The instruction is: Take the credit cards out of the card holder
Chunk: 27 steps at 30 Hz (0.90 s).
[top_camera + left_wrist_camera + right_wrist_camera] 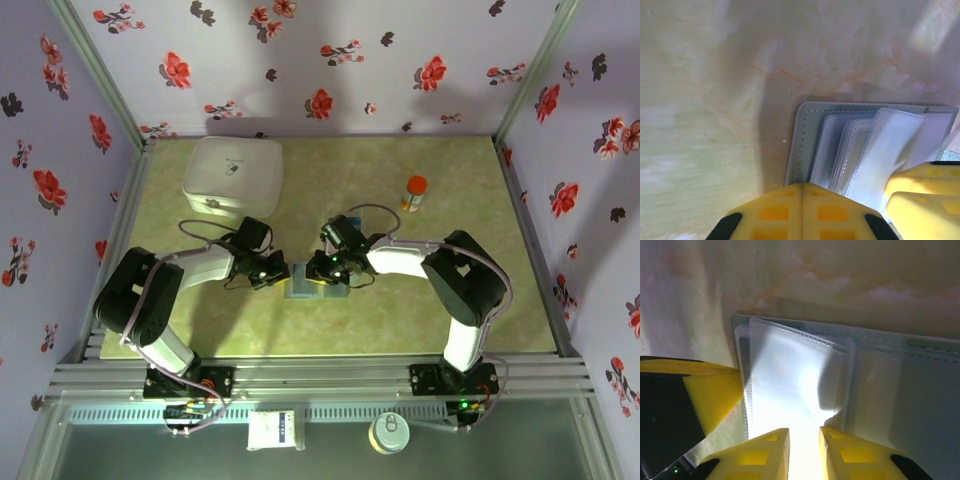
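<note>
**Barely begun: holder laid open, no sleeve pinched yet, no card judged freed**

The holder (305, 283) is spread open and flat on the tabletop (400, 310), at the middle of the near half, directly between the two hands. Its clear inner sleeves are exposed and fanned. Glare washes them out, so it cannot be told whether cards sit inside them or which sleeve carries one. From how things lie, the opening of the holder is judged done, while the drawing-out of the cards is judged wholly left to do.

The left arm is bent inward from its base, and the left hand (802, 210) is brought down at the left edge of the holder. Its fingers are pressed together with nothing between them, and their tips are set at the left edge of the left panel, seemingly to pin it down.

The right arm is folded back toward the middle in the same way. The right hand (804, 450) is lowered over the right part of the holder, just beside the left hand. Its fingers are parted by a narrow slit only, and one sleeve (785, 375) is run down into that slit. That sleeve is lifted off the stack, but it is not yet clamped.
</note>
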### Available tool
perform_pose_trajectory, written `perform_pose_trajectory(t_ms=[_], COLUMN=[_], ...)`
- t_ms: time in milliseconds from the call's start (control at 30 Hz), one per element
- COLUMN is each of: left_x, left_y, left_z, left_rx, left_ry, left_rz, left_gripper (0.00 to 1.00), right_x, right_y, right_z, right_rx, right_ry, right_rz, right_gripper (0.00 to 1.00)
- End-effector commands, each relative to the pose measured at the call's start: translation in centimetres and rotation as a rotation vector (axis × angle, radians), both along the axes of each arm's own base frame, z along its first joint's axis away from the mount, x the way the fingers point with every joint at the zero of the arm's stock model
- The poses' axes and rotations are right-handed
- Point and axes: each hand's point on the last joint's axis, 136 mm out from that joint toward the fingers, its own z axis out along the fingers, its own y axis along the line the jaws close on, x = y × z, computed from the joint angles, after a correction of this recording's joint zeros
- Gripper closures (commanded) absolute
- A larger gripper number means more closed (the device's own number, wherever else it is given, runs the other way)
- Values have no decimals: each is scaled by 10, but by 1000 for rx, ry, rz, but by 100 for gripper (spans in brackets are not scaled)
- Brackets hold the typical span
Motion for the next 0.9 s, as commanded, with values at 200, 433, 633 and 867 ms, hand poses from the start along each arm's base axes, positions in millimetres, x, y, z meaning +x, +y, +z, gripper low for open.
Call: perform_pose_trajectory(t_ms=[200,433,633,867], left_x=[-3,4,8,10], left_y=[7,7,5,0], left_z=[-7,7,24,46], left_rx=[60,60,41,-13], left_ry=[9,-31,-61,-100], left_rz=[-15,-2,8,22], left_gripper=[100,100,100,100], right_x=[-2,-4,-5,-6], right_y=[-11,-13,-15,-17], right_z=[1,-2,-5,-9], right_rx=[-58,-60,-66,-73], right_ry=[-17,-11,-9,-8], right_rz=[-19,-17,-18,-24], right_gripper=[77,82,83,84])
